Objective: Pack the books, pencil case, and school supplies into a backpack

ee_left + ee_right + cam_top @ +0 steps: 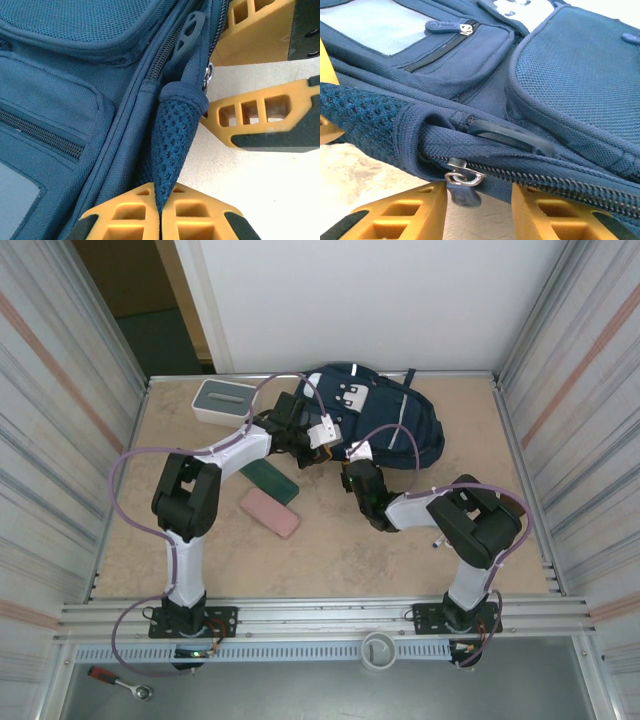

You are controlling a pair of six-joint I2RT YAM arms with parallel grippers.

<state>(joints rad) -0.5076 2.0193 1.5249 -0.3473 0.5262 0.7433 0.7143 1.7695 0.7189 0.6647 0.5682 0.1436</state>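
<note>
One navy-blue backpack (400,420) lies flat at the far side of the bench (340,550), and both arms reach in to its near-left edge. The left pincer (161,192) is pressed together on one dark blue mesh tab (172,135) that juts from the backpack's seam, its two orange fingers meeting with the mesh pinched between them. The right pincer (477,192) stands spread at the same edge; its two orange fingers (400,215) sit on either side of one metal zipper slider (462,177) and the small dark piece hanging under it, with a gap showing beside that piece, so nothing is clamped. The left wrist view shows those same two fingers apart, with bare bench between them. Just above the slider, one black rubber pull (512,137) lies along the closed zipper teeth. A second, smaller pull (442,25) rests on the shut zipper of a front pocket. From above, the left pincer (318,435) and right pincer (352,455) are close together against the backpack's side. Three loose items lie on the bench left of the backpack: one white box with a grey top (222,400) at the far left corner, one dark green case (268,480) nearer, and one pink pencil case (270,512) just beside the green one, on its near side.
</note>
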